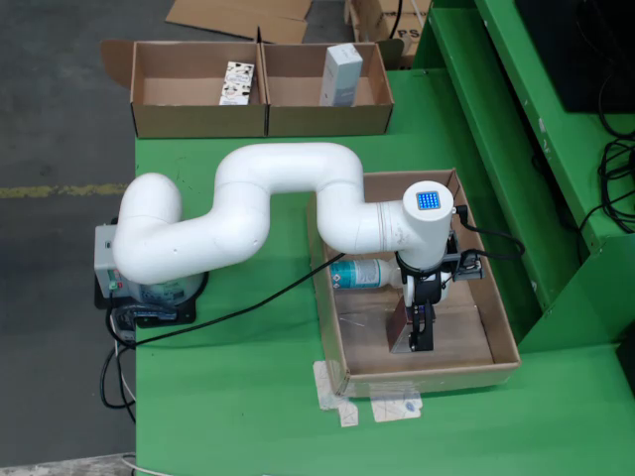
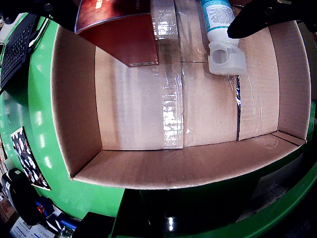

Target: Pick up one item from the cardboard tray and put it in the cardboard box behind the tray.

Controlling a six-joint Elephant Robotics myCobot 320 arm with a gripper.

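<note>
A green table (image 1: 238, 397) stands on grey concrete floor (image 1: 50, 119) marked with a yellow line (image 1: 60, 189).

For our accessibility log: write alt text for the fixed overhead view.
A white robot arm on a green table reaches into a cardboard tray, its gripper at a dark red box beside a lying bottle. Behind, two open boxes each hold one carton.
</note>
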